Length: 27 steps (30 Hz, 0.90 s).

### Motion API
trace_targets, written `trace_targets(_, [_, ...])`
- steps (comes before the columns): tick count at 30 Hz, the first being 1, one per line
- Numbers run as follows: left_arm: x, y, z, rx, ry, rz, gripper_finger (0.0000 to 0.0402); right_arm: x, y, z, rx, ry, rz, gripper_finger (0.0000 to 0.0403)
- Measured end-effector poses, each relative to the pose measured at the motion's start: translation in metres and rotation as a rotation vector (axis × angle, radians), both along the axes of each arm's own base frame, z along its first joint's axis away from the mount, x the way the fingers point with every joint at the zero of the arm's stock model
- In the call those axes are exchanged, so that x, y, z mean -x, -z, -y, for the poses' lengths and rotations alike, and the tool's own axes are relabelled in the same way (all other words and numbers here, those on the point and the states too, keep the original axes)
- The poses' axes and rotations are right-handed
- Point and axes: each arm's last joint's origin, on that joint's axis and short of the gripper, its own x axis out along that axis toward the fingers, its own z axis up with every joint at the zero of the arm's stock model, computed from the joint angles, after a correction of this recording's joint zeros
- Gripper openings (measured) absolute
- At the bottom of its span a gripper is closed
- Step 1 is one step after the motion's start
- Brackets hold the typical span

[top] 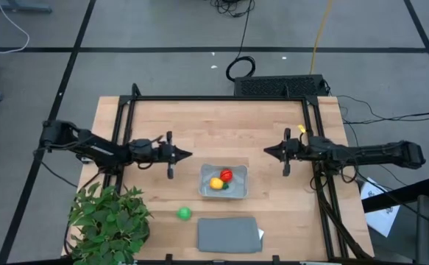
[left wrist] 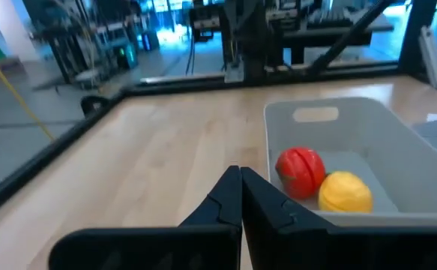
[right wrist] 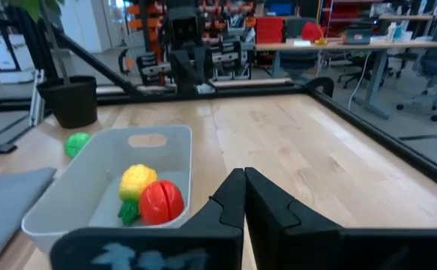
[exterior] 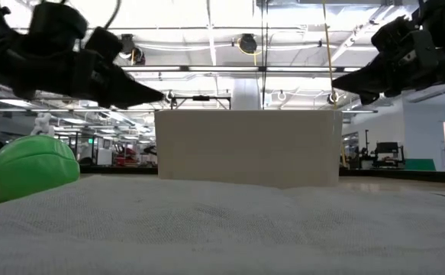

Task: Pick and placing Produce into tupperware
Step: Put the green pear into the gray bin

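The tupperware (top: 224, 182) sits at mid-table, a shallow grey-blue tray; the round red piece (top: 227, 175) and the yellow piece with a green tip (top: 216, 183) lie inside it, also plain as red piece (left wrist: 300, 171) and yellow piece (left wrist: 345, 192). The round green piece (top: 184, 213) rests on the bare wood nearer the table's front edge, left of the tray; green piece (right wrist: 76, 143). My left gripper (top: 190, 154) hovers shut left of the tray, above the table. My right gripper (top: 267, 151) hovers shut right of the tray. Neither touches anything.
A flat dark grey slab (top: 229, 234) lies near the front edge, below the tray. A leafy green plant (top: 110, 221) stands at the front left corner. A black frame (top: 221, 98) borders the table. Bare wood lies between the grippers and behind the tray.
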Motion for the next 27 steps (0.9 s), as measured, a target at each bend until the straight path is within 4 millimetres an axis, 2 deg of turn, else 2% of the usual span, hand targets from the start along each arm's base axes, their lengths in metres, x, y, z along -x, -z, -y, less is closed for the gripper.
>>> trace_targets(6, [0.028,0.002,0.0,0.012,-0.006,0.083,0.0,0.005,-0.005,-0.001,0.0,-0.001,0.037,0.0])
trace_targets(11, [0.039,0.009,0.001,0.057,-0.01,0.07,0.0,0.006,-0.004,-0.001,0.0,-0.001,0.028,0.0])
trace_targets(20, [0.031,0.009,0.002,0.133,0.047,0.006,0.0,0.006,-0.004,-0.001,0.0,-0.002,0.027,0.0])
trace_targets(23, [0.021,0.006,0.003,0.154,0.07,-0.062,0.0,0.006,-0.004,-0.001,0.0,-0.002,0.027,0.0])
trace_targets(27, [0.001,-0.008,0.006,0.13,0.145,-0.156,0.0,0.006,-0.004,-0.001,0.0,-0.002,0.026,0.0])
